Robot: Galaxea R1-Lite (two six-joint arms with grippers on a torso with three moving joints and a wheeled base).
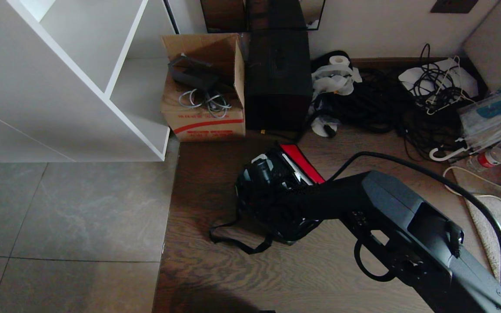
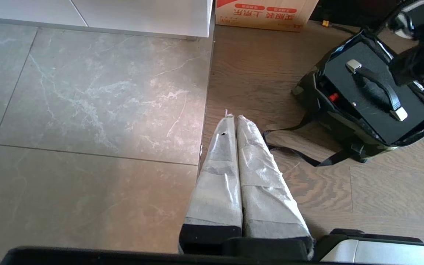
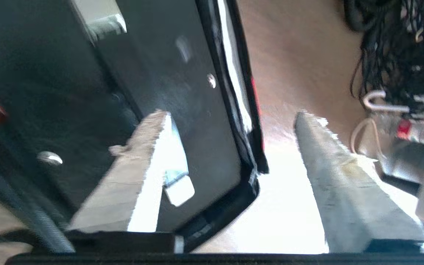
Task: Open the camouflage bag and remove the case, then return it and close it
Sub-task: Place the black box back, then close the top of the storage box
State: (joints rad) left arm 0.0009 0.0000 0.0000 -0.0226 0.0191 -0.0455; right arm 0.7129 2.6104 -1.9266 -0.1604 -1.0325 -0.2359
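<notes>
At the far left of the head view a white shelf unit [image 1: 72, 82] is seen standing on grey floor tiles [image 1: 59, 213]. Beside it, on the wood floor [image 1: 215, 278], an open cardboard box [image 1: 205, 87] is set, with grey cables lying in it, and a tall plain black box [image 1: 278, 78] is placed right against its side.

The left gripper [image 2: 236, 121] is shown only in its own wrist view — its taped jaws are pressed together with nothing between them, and it hangs above the seam where tile meets wood, well apart from the bag.

Toward the middle, the camouflage bag [image 1: 272, 204] is found on the wood floor, in front of the black box. Its lid is folded back so that the red lining is exposed, and its black strap [image 1: 237, 239] is trailed across the floor toward the robot. The case [image 2: 375, 92] is lodged inside the bag, its handle on top and its small red latch visible at one side.

The right gripper [image 3: 230, 136] is held directly over the open bag. Its jaws are spread wide and nothing is clasped — one finger is seen over the case's dark face, the other outside the bag's rim, above the floor.

Farther right, a heap of black cables [image 1: 376, 104] is piled along the wall, and a plastic bottle with a red cap [image 1: 496, 155] is laid at the edge.
</notes>
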